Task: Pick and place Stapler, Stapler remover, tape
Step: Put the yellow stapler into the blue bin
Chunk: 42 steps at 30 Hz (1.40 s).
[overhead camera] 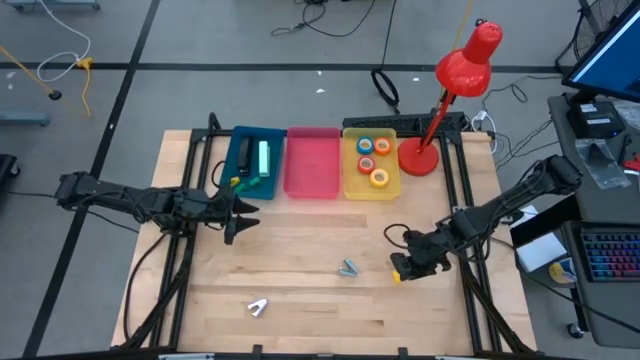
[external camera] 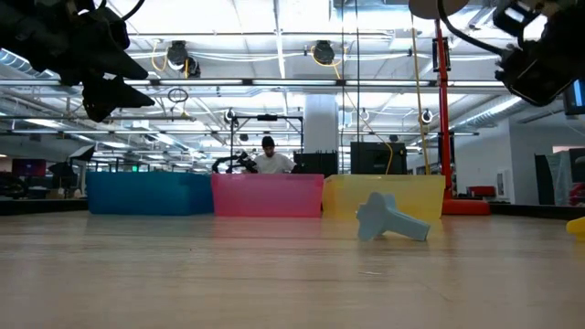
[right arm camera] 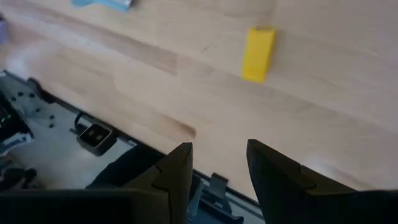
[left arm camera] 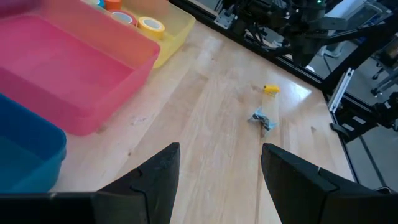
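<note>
Wooden desk (overhead camera: 300, 270), three bins at back; left claw (overhead camera: 232, 213) and right claw (overhead camera: 408, 262) both apart, holding nothing; workshop behind.

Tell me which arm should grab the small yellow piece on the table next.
Right. The right gripper hovers open almost over the yellow piece near the table's right side. The left gripper sits far off by the blue bin.
</note>
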Each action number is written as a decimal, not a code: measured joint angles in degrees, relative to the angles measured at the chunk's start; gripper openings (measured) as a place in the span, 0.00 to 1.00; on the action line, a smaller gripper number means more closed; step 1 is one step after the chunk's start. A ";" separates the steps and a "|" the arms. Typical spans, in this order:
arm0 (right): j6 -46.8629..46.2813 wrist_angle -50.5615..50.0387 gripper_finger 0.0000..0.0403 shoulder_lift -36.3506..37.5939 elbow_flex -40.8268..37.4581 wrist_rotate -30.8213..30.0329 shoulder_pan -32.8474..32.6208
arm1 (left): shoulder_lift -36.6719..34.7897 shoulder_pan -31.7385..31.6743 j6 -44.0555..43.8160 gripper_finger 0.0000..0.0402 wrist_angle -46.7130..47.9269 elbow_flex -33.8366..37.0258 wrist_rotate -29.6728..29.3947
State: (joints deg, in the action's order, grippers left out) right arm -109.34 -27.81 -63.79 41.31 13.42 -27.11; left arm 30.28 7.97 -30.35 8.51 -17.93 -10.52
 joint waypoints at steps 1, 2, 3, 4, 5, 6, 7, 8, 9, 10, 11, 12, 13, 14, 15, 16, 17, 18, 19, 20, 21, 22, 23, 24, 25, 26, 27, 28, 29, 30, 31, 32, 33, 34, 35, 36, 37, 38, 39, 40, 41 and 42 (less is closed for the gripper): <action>-0.57 -0.02 0.36 -0.02 -0.33 0.01 0.00 | 0.00 0.00 0.04 0.56 0.00 0.00 0.00; -1.02 -0.02 0.36 -0.08 -0.72 0.01 0.00 | 0.00 0.00 0.06 0.56 0.00 0.00 0.00; -1.34 0.04 0.36 -0.23 -1.15 -0.02 0.00 | 0.00 0.00 0.06 0.56 0.02 0.00 0.01; -1.69 0.17 0.36 -0.43 -1.59 -0.03 0.00 | 0.02 0.00 0.06 0.56 0.00 0.00 0.02; -2.16 0.16 0.36 -0.63 -2.06 -0.03 0.00 | 0.00 0.00 0.08 0.56 0.02 0.00 0.02; -2.56 0.17 0.36 -0.80 -2.56 -0.02 0.00 | 0.00 0.00 0.08 0.56 0.02 0.00 0.02; -2.71 0.17 0.36 -1.01 -3.04 -0.03 0.00 | 0.00 0.00 0.08 0.56 0.01 0.00 0.02; -2.69 0.27 0.36 -1.27 -3.49 -0.10 0.02 | 0.02 0.00 0.08 0.56 0.02 0.00 0.02; -2.65 0.56 0.36 -1.51 -3.97 -0.20 0.06 | 0.02 0.00 0.08 0.56 0.02 0.00 0.01; -2.64 0.91 0.36 -1.81 -4.35 -0.41 0.13 | 0.02 0.00 0.10 0.56 0.02 0.00 0.00; -2.63 1.39 0.36 -2.14 -4.67 -0.98 0.15 | 0.02 0.00 0.11 0.56 0.02 0.00 0.00; -2.61 2.36 0.36 -2.53 -4.99 -1.46 0.16 | 0.02 0.00 0.11 0.56 0.05 0.00 0.00; -2.60 3.66 0.36 -2.88 -5.29 -1.54 0.31 | 0.02 0.00 0.11 0.56 0.04 0.00 0.00; -2.56 5.03 0.36 -3.27 -5.62 -1.47 0.47 | 0.02 0.00 0.11 0.56 0.04 0.00 0.00; -2.56 6.44 0.36 -3.72 -5.97 -1.45 0.53 | 0.02 0.00 0.11 0.56 0.06 0.00 0.00; -2.54 7.71 0.36 -4.12 -6.31 -1.45 0.66 | 0.02 0.00 0.11 0.56 0.07 0.00 0.00; -2.54 8.55 0.36 -4.49 -6.62 -1.45 0.81 | 0.02 0.00 0.11 0.56 0.06 0.00 0.00; -2.52 9.37 0.36 -4.78 -6.94 -1.43 0.91 | 0.02 0.00 0.11 0.56 0.05 0.00 0.00; -2.51 10.03 0.36 -5.16 -7.19 -1.43 1.00 | 0.02 0.00 0.11 0.56 0.04 0.00 0.00; -2.51 10.24 0.36 -5.56 -7.29 -1.41 1.16 | 0.02 0.00 0.10 0.56 0.07 0.00 0.00; -2.41 10.23 0.36 -5.92 -7.42 -1.43 1.27 | 0.02 0.00 0.09 0.56 0.04 0.00 0.00; -2.25 10.14 0.36 -6.29 -7.53 -1.48 1.30 | 0.02 0.00 0.10 0.56 0.04 0.00 0.00; -2.23 10.15 0.36 -6.65 -7.53 -1.61 1.33 | 0.03 0.00 0.08 0.56 0.04 0.00 0.00; -2.21 10.50 0.36 -7.03 -7.53 -1.61 1.33 | 0.04 0.00 0.08 0.56 0.07 0.00 0.00; -2.11 10.96 0.36 -7.33 -7.53 -1.53 1.33 | 0.02 0.00 0.08 0.56 0.05 0.00 -0.02; -2.10 11.33 0.36 -7.65 -7.53 -1.45 1.33 | 0.02 0.00 0.08 0.56 0.02 0.00 -0.02; -2.10 11.67 0.36 -7.93 -7.53 -1.45 1.33 | 0.02 0.00 0.08 0.56 0.05 0.00 -0.01; -2.10 11.97 0.36 -8.30 -7.53 -1.45 1.33 | 0.02 0.00 0.08 0.56 0.06 0.00 -0.02; -2.10 12.21 0.36 -8.61 -7.53 -1.50 1.31 | 0.02 0.00 0.09 0.56 0.04 0.00 -0.02; -2.10 12.54 0.36 -9.02 -7.53 -1.54 1.33 | 0.02 0.00 0.08 0.56 0.04 0.00 -0.01; -2.10 13.15 0.36 -9.52 -7.53 -1.55 1.33 | 0.02 0.00 0.08 0.56 0.04 0.00 -0.02; -2.10 13.61 0.36 -10.09 -7.53 -1.56 1.33 | 0.02 0.00 0.08 0.56 0.04 0.00 -0.02; -2.10 13.86 0.36 -10.64 -7.53 -1.51 1.33 | 0.02 0.00 0.08 0.56 0.04 0.00 -0.02; -2.10 14.28 0.36 -11.20 -7.53 -1.45 1.33 | 0.02 0.00 0.09 0.56 0.02 0.00 -0.02; -2.08 14.93 0.36 -11.66 -7.53 -1.45 1.31 | 0.02 0.00 0.08 0.56 0.06 0.00 -0.02; -2.06 15.66 0.36 -12.08 -7.53 -1.45 1.31 | 0.03 0.00 0.08 0.56 0.10 0.00 -0.02; -1.92 16.43 0.36 -12.47 -7.53 -1.51 1.33 | 0.02 0.00 0.08 0.56 0.11 0.00 -0.02; -1.81 16.98 0.36 -12.87 -7.51 -1.54 1.32 | 0.02 0.00 0.09 0.56 0.13 0.00 -0.02; -1.50 17.08 0.36 -13.17 -7.50 -1.49 1.31 | 0.04 0.00 0.08 0.56 0.28 0.00 -0.02; -1.29 17.03 0.36 -13.45 -7.52 -1.43 1.31 | 0.02 0.00 0.09 0.56 0.33 0.00 -0.02; -1.23 17.00 0.36 -13.79 -7.50 -1.43 1.31 | 0.02 0.00 0.08 0.56 0.33 0.00 -0.02; -1.39 16.91 0.36 -14.06 -7.52 -1.41 1.31 | 0.03 0.00 0.08 0.56 0.33 0.00 -0.02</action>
State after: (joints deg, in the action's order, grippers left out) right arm -110.73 -10.91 -77.85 33.79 12.01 -25.80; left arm 30.32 7.97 -30.26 8.84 -17.93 -10.55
